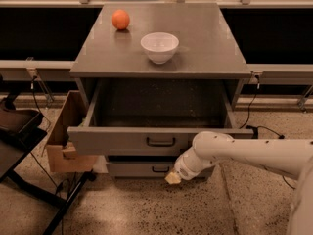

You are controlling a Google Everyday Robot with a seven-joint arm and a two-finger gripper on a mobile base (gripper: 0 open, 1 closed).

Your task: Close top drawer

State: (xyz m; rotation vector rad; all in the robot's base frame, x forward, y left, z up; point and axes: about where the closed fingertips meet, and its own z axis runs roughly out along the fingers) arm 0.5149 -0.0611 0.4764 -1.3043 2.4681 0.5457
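Note:
The top drawer point(146, 140) of the grey cabinet is pulled wide open. Its front panel has a black bar handle point(160, 142) at the centre, and its dark speckled floor point(156, 109) holds nothing. My gripper point(172, 178) is at the end of the white arm point(234, 153), which comes in from the right. It is below the drawer's front panel, just right of the handle, in front of the lower drawer point(142, 169). It is holding nothing that I can see.
An orange point(120, 19) and a white bowl point(159, 47) sit on the cabinet top point(210, 43). A cardboard box point(66, 131) stands against the cabinet's left side. A black stand point(17, 136) is further left. Cables point(264, 129) lie on the floor at the right.

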